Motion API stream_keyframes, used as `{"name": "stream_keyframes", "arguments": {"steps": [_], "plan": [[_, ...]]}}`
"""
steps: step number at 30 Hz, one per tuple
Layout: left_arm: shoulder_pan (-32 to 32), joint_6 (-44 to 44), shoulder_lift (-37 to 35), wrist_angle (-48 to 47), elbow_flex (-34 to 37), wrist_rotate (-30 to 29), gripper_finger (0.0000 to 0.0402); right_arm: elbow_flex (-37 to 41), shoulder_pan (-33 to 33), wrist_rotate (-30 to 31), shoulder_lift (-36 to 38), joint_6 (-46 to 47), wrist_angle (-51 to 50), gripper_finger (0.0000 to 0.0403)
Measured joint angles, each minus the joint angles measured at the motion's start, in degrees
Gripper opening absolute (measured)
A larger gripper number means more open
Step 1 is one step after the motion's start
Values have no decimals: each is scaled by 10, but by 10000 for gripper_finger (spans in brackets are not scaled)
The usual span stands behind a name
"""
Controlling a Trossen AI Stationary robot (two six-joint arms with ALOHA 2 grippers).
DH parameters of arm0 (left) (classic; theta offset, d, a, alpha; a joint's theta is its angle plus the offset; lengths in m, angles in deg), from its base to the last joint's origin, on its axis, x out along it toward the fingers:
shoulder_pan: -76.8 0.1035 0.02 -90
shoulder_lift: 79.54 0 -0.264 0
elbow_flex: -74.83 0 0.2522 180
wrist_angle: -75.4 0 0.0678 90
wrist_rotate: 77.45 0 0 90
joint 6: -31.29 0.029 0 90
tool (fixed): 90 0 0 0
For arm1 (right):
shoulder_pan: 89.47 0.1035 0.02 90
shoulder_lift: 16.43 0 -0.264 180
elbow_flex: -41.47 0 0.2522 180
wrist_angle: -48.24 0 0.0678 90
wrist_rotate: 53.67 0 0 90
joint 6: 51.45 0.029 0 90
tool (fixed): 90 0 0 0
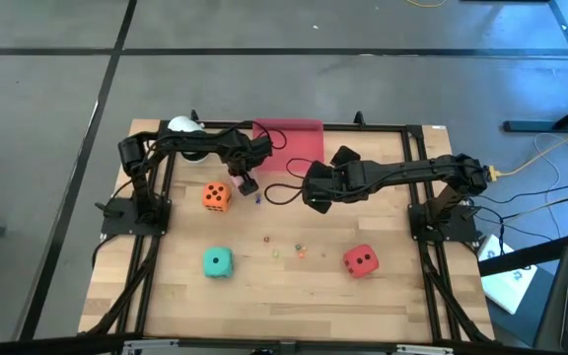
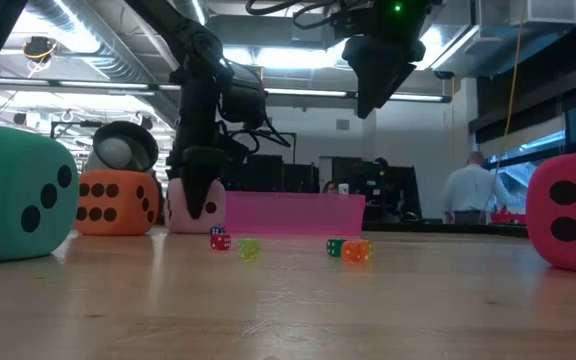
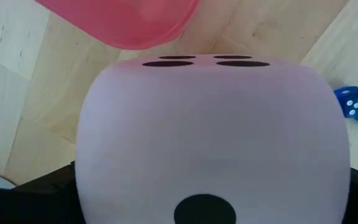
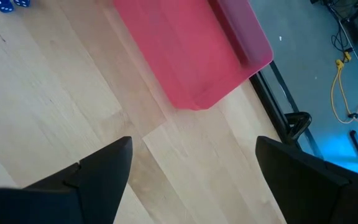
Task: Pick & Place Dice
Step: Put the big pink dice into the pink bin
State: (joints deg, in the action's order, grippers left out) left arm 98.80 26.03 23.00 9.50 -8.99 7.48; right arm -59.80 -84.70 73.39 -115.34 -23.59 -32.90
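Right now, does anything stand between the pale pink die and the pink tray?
Nothing visible: only bare wood separates the pale pink die from the pink tray; a small blue die lies aside.

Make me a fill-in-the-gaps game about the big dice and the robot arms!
1. The left gripper is around the pale ____ die.
2. The right gripper is ____, holding nothing.
3. Beside the orange die in the low view, the die nearest the camera on that side is ____.
4. The pink tray holds ____ big dice.

Missing words: pink; open; teal; no
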Motion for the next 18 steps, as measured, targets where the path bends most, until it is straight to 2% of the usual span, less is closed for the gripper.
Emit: {"name": "stream_keyframes", "arguments": {"steps": [18], "plan": [[0,1,0,1,0,18,400,0,0,0,0,0,0,341]]}}
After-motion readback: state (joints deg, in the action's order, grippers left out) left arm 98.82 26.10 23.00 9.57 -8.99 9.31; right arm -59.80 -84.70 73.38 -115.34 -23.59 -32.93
